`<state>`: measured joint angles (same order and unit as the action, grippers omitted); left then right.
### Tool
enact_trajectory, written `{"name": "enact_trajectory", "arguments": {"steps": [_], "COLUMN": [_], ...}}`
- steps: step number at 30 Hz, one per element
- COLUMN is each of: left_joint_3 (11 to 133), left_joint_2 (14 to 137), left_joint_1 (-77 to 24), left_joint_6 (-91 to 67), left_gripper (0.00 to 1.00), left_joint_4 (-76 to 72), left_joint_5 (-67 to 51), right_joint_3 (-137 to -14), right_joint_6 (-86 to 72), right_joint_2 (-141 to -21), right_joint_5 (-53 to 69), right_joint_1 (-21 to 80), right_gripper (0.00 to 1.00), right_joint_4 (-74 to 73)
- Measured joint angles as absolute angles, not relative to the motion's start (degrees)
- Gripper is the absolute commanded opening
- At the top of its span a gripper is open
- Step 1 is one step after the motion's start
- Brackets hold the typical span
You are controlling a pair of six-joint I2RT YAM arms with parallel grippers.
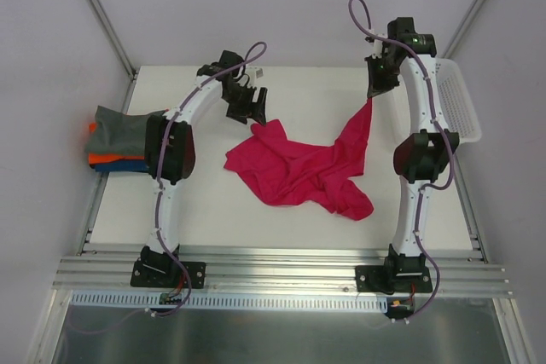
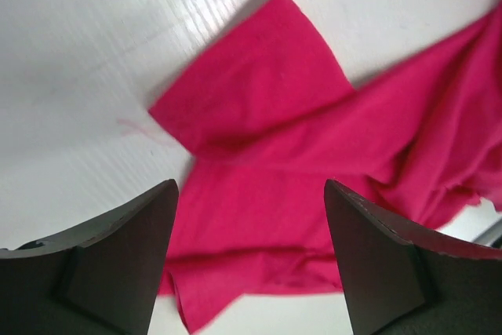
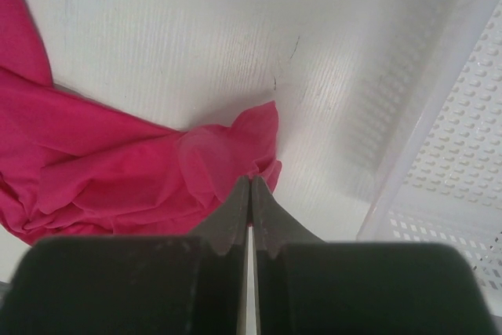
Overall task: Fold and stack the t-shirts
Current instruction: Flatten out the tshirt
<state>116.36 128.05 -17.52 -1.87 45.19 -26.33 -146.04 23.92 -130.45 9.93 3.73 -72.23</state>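
Your right end effector point(image 1: 376, 89) is clamped on a corner of the crumpled magenta t-shirt point(image 1: 299, 168), held raised beside the white basket point(image 1: 461, 100), the rest lying mid-desk point(image 1: 213, 210), while your left end effector point(image 1: 247, 108) hovers, fingers apart, above its sleeve, with folded t-shirts point(image 1: 115, 138) stacked at the left edge.

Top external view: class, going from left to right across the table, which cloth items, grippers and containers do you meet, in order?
stack of folded t-shirts → left gripper → magenta-red t-shirt → right gripper, pinching that shirt's far corner → white lattice basket
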Motion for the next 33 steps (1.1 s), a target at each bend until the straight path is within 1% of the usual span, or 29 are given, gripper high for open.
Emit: {"name": "enact_trajectory", "arguments": {"steps": [2, 6, 13, 15, 24, 28, 30, 32, 33], "left_joint_3": [119.2, 120.9, 123.9, 124.1, 124.2, 124.2, 124.2, 124.2, 124.2], "left_joint_2": [132.7, 136.9, 137.4, 137.5, 139.1, 139.7, 140.0, 140.4, 140.7], "left_joint_1": [-17.5, -17.5, -17.5, -17.2, -16.4, -15.4, -15.0, -14.6, -14.5], "left_joint_6": [-1.8, -1.8, -1.8, -1.9, -2.2, -2.4, -2.4, -2.5, -2.5], "left_gripper": [0.76, 0.76, 0.75, 0.74, 0.72, 0.66, 0.61, 0.59, 0.56], "left_joint_4": [44.9, 44.9, 44.1, 43.8, 43.7, 43.7, 43.6, 43.5, 43.5], "left_joint_5": [-26.2, -25.1, -25.0, -25.1, -25.3, -25.5, -25.7, -26.2, -26.5], "right_joint_3": [-146.0, -146.0, -146.0, -146.0, -146.0, -146.0, -146.0, -146.0, -146.0], "right_joint_6": [23.9, 23.9, 23.6, 23.5, 23.4, 23.4, 23.4, 23.4, 23.4], "right_joint_2": [-130.5, -130.5, -130.5, -130.5, -130.5, -130.5, -130.5, -130.5, -130.5], "right_joint_5": [9.9, 9.9, 9.9, 9.8, 9.2, 8.9, 8.6, 8.1, 8.0], "right_joint_1": [4.0, 4.3, 4.5, 4.6, 6.4, 6.8, 6.9, 6.9, 6.9], "right_gripper": [0.01, 0.0, 0.01, 0.01, 0.01, 0.0, 0.0, 0.01, 0.0], "right_joint_4": [-72.2, -72.2, -72.2, -72.2, -72.2, -72.2, -72.1, -72.0, -71.9]}}
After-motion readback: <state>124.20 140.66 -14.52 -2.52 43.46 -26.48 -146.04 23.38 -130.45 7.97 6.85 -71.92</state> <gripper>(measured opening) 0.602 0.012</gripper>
